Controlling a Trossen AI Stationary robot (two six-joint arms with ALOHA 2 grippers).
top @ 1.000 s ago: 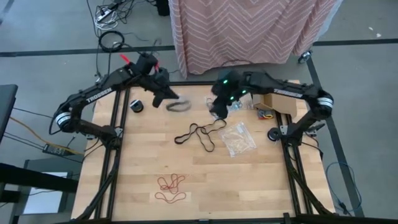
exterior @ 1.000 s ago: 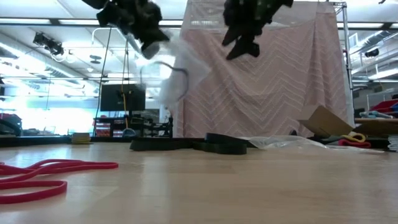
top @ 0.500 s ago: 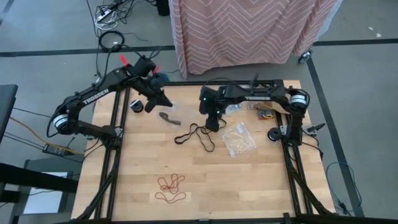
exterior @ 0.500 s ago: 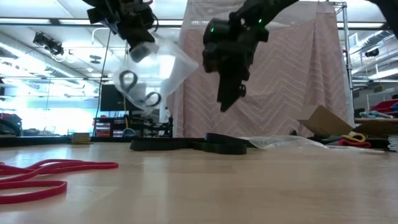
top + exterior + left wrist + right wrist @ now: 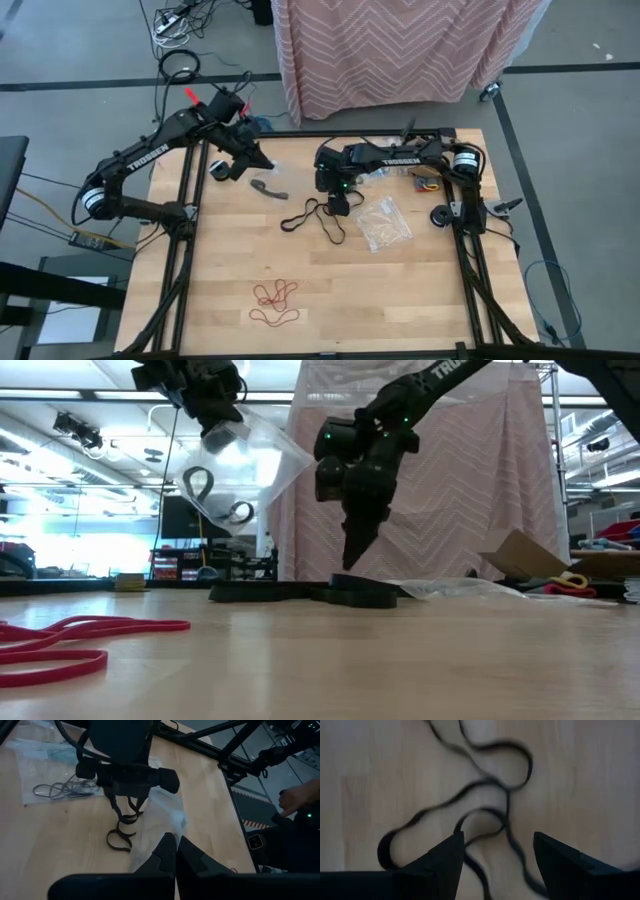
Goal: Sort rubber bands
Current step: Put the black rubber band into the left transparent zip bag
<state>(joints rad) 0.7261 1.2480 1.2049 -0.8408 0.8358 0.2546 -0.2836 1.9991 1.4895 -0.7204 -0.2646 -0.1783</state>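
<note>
- The left tool (image 5: pixel 215 422) is pinched tight on a clear plastic bag (image 5: pixel 245 470), held above the tabletop (image 5: pixel 330 280); dark loops inside are hard to identify.
- Only the right wrist view shows the right tool (image 5: pixel 497 852) spread wide, holding nothing, straddling black rubber bands (image 5: pixel 322 215) lying mid-tabletop.
- Red rubber bands (image 5: pixel 275 300) lie near the front edge.
- Since a second ago, the right tool has dropped from high to just over the black bands.

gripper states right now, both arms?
Left gripper: shut on a clear plastic bag, lifted off the table.
Right gripper: open, empty, just above the black rubber bands.
</note>
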